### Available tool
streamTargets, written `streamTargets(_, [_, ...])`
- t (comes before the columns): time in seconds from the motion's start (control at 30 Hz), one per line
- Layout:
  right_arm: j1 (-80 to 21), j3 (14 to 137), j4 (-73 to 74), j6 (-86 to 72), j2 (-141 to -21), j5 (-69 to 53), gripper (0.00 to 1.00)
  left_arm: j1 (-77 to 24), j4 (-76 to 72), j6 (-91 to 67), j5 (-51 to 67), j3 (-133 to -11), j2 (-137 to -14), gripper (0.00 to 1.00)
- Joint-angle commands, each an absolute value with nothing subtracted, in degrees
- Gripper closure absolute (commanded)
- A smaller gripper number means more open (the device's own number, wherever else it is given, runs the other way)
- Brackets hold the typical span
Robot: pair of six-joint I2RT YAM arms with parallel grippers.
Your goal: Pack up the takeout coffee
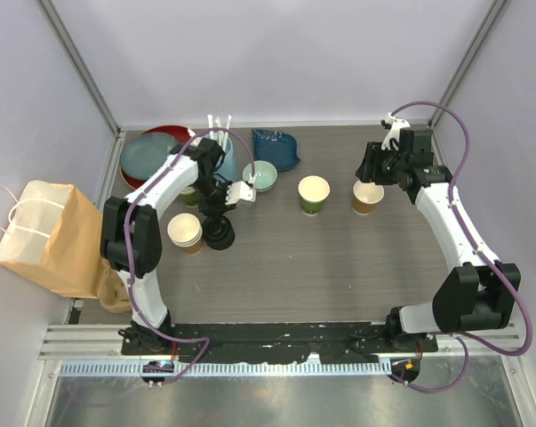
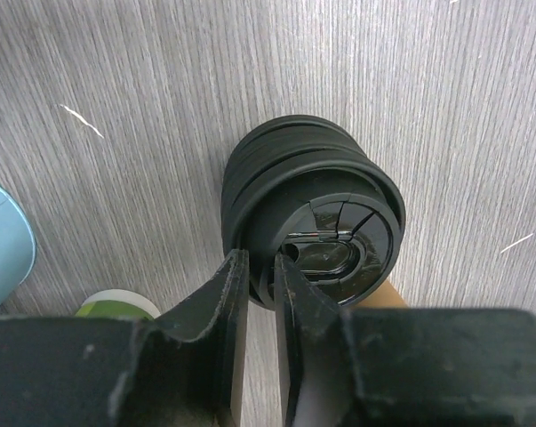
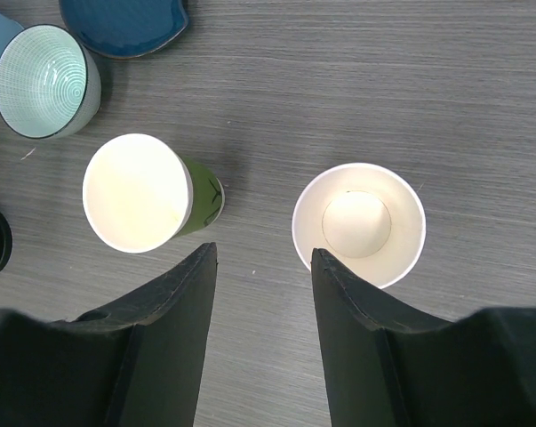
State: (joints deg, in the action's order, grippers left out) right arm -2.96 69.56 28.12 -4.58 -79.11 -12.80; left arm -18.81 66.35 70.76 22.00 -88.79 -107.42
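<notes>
— Where are the coffees?
— Green cup (image 1: 314, 196) and brown cup (image 1: 368, 197) stand lidless, far right on the bench (image 1: 339, 258); my right tool (image 3: 263, 252) hangs open above them.
— Left?
— My left tool (image 2: 259, 260) straddles the lid stack (image 2: 294, 169) rim; I can't tell whether it grips.

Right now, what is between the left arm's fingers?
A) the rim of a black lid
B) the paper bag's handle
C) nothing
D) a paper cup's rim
A: in the left wrist view the left arm's fingers sit either side of the rim of the top black lid on the stack.
</notes>
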Motion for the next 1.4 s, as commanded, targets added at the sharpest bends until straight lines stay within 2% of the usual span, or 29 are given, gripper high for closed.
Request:
streamTargets(0.0, [-3.25, 70.4, 26.89, -3.69, -78.84, -13.62, 0.47, -19.07, 67.68, 71.28, 21.1, -88.51, -107.93, 0.82])
streamTargets(0.07, [-3.34, 70.4, 26.89, -3.6, -78.84, -13.54, 0.48, -19.07, 68.29, 71.19, 20.83, -88.51, -108.02, 0.87])
streamTargets(0.1, [-3.34, 70.4, 26.89, -3.6, -78.66, -13.71, 0.48, -19.07, 68.55, 71.1, 20.92, -88.51, -108.02, 0.93])
streamTargets(0.17, [-3.34, 70.31, 26.89, -3.6, -78.66, -13.71, 0.47, -18.99, 68.73, 70.66, 21.09, -88.33, -107.58, 1.0])
streamTargets(0.33, [-3.34, 70.4, 26.89, -3.69, -78.66, -13.62, 0.47, -19.07, 67.86, 69.61, 23.11, -87.19, -105.74, 1.0])
streamTargets(0.53, [-3.43, 70.4, 26.89, -3.69, -78.49, -13.71, 0.47, -18.99, 65.3, 60.92, 24.34, -89.73, -103.98, 1.0])
streamTargets(0.9, [-3.52, 70.49, 26.98, -4.3, -77.96, -13.71, 0.47, -19.07, 66.8, 54.15, 21.97, -93.16, -102.48, 1.0])
streamTargets(1.1, [-6.75, 70.75, 26.02, -6.24, -75.59, -12.48, 0.48, -20.56, 62.69, 37.11, 20.76, -97.21, -100.11, 1.0])
streamTargets(1.23, [-9.67, 71.45, 24.7, -6.15, -73.66, -13.35, 0.48, -26.36, 57.13, 26.21, 14.26, -97.64, -98.17, 1.0])
streamTargets(1.37, [-9.67, 72.16, 23.73, -8.43, -74.09, -11.7, 0.45, -31.72, 56.69, 18.74, 9.85, -105.96, -100.45, 1.0])
